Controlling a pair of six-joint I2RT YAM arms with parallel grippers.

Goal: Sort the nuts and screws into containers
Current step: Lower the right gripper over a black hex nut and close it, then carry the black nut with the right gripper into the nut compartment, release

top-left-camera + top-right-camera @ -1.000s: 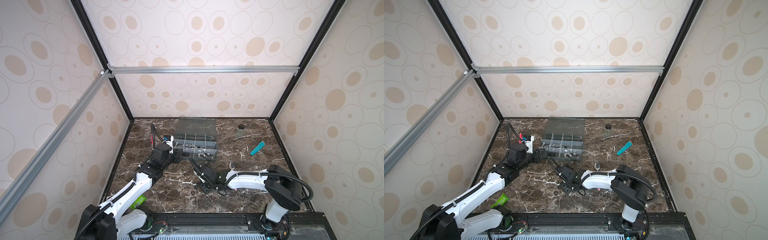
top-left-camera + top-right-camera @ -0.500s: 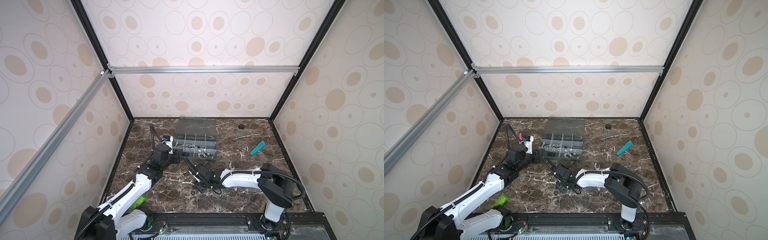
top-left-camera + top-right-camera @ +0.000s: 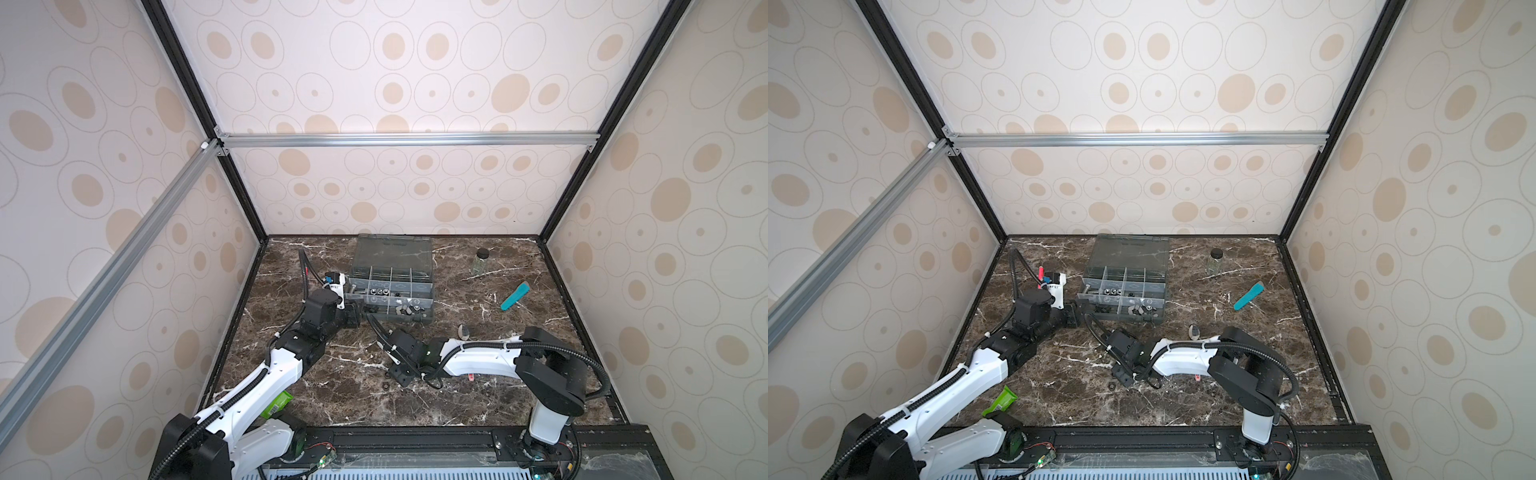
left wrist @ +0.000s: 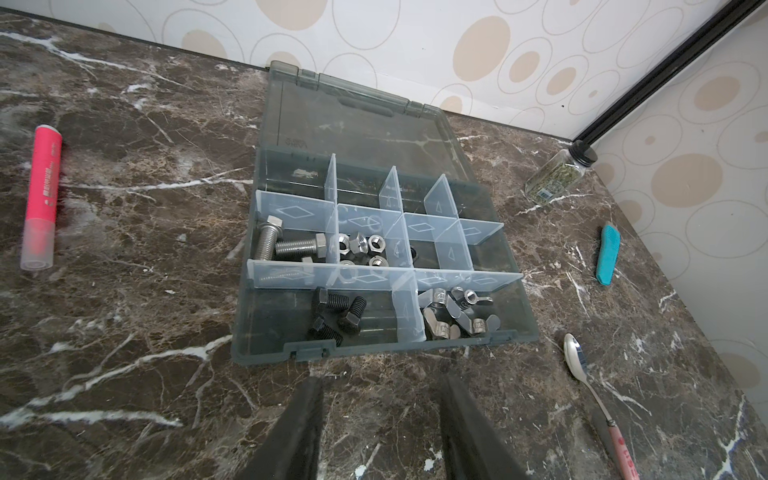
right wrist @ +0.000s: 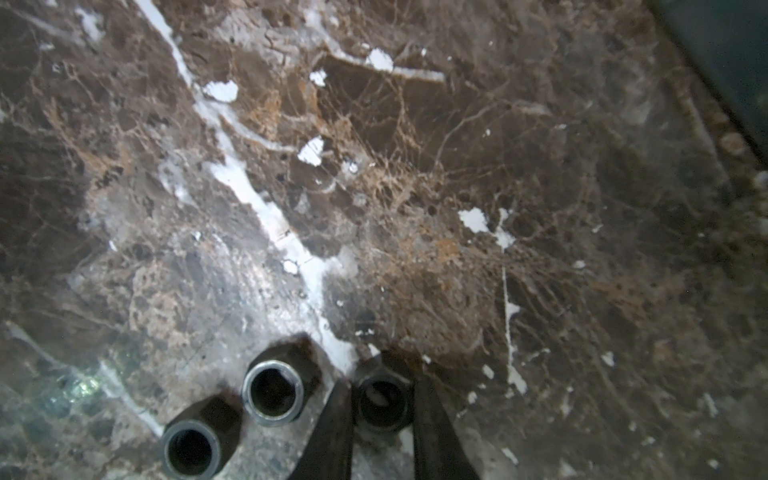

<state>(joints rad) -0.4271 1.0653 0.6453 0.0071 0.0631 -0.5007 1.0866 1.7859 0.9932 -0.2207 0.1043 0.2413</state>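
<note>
Right arm swung nearer; right jaws now pinch one dark nut (image 5: 380, 403) on the bench (image 5: 540, 166), well apart from the containers (image 4: 374, 347). Left jaws half-open, empty. Risk: shallow grip, nut may slip on lifting.

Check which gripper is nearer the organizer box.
Left. The left gripper sits just off the organizer box's front-left corner; the right gripper is farther out on the table, shut on a black nut.
</note>
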